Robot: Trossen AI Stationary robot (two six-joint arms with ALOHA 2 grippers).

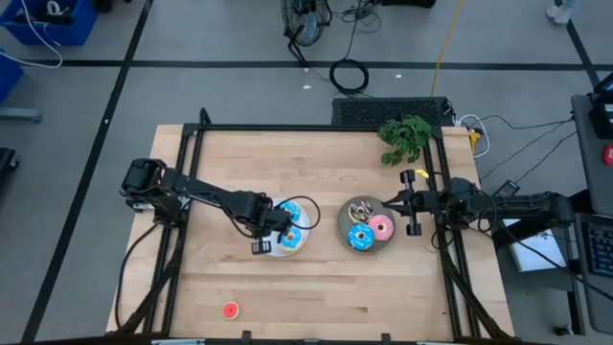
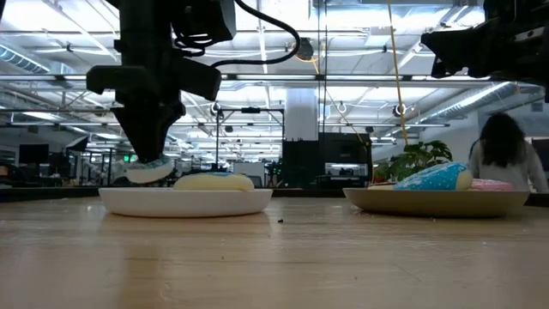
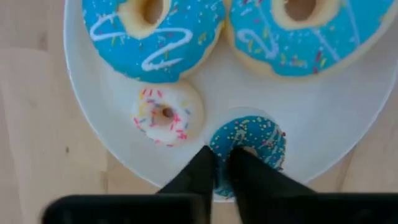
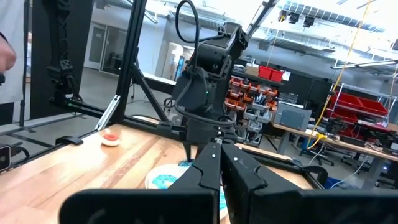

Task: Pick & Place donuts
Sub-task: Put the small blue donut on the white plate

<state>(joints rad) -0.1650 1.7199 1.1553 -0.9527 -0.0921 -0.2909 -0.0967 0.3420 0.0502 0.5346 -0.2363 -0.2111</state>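
A white plate carries two large blue-iced donuts and a small white sprinkled donut; a small blue sprinkled donut is held above it near its rim. My left gripper stands over that rim, pointing down, holding the small blue donut. A grey plate holds brown sprinkled, blue and pink donuts. A red donut lies alone on the table. My right gripper hovers shut beside the grey plate's right edge. My left gripper pinches the ring wall of the small blue donut on the side nearest the plate rim. One finger is outside the ring and the other lies over its hole. The fingers come from above, pointing down. The donut is lifted off the plate.
A green leafy plant sits at the table's far right corner. Black frame rails run along the left and right table edges. Bare wood spreads across the near half. A person shows in the room behind.
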